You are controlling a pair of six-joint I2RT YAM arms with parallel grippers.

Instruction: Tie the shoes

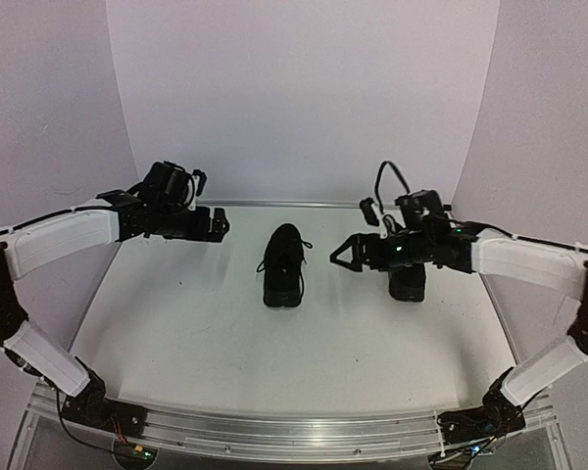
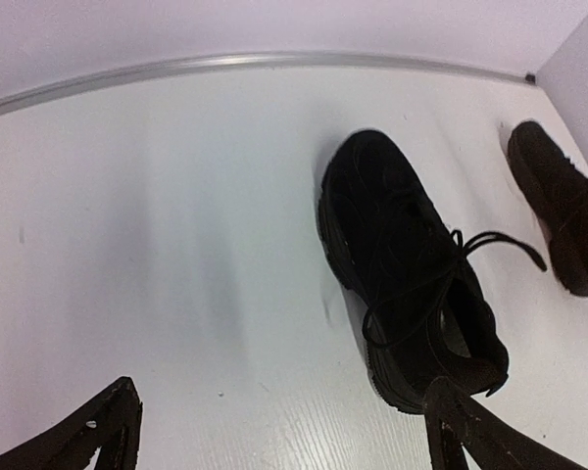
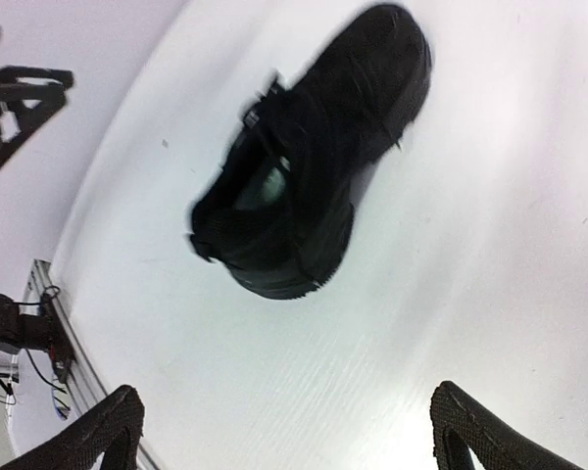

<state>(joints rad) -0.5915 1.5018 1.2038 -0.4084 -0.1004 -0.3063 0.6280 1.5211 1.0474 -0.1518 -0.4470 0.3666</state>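
One black shoe stands mid-table, toe to the back, its thin laces loose and spread to both sides. The second black shoe stands to the right, partly hidden under my right arm. My left gripper is open and empty, in the air left of the middle shoe. My right gripper is open and empty, between the two shoes. The left wrist view shows the middle shoe with untied laces and the other shoe at the right edge. The right wrist view shows the middle shoe blurred, with a pale insole.
White walls close the table at the back and both sides, with a metal strip along the back edge. An aluminium rail runs along the near edge between the arm bases. A black cable loops above the right wrist.
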